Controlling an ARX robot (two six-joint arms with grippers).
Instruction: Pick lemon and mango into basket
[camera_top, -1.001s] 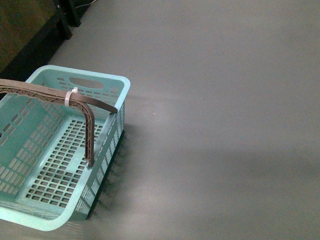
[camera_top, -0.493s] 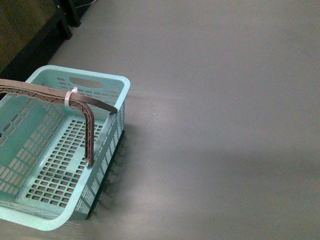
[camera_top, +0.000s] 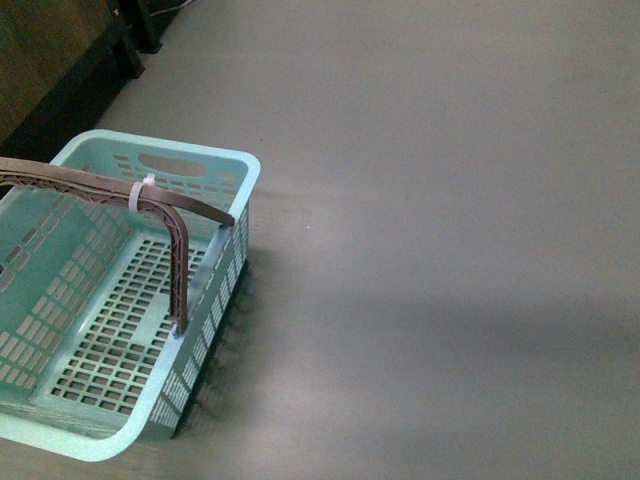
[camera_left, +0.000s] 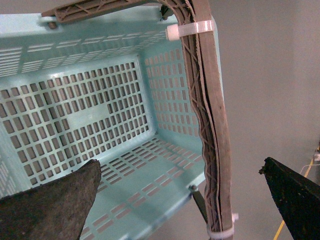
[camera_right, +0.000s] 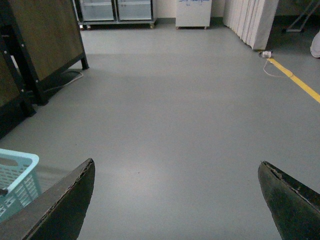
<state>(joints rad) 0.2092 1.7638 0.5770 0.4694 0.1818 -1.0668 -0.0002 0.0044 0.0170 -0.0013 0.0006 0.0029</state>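
**Basket empty, no fruit in sight**

Nothing of the task is done, as far as these views show. The basket (camera_top: 215, 165) stands on the grey surface (camera_top: 450, 200) at the robot's left, and its slotted floor is bare. Neither the lemon nor the mango appears in any view, so I cannot say where they lie. My judgement is that both picks are yet to come and the fruit must first be found.

The left pincer (camera_left: 180, 167) hangs above the basket with its jaws wide and nothing between them. The right pincer (camera_right: 176, 164) is also spread wide and empty, over bare surface to the right of the basket.

The front view gives the layout: the basket at the left, open surface to the right, and neither arm in frame. Only the left wrist view looks straight down into the basket, confirming that the floor and walls hold nothing. It also shows the brown handle (camera_left: 207, 125) close up, bound by a white zip tie (camera_left: 192, 30). Only the right wrist view looks out across the room. It catches a corner of the basket at its edge, a dark stand (camera_right: 45, 40) and a yellow line (camera_right: 295, 80) on the surface, but no fruit there either
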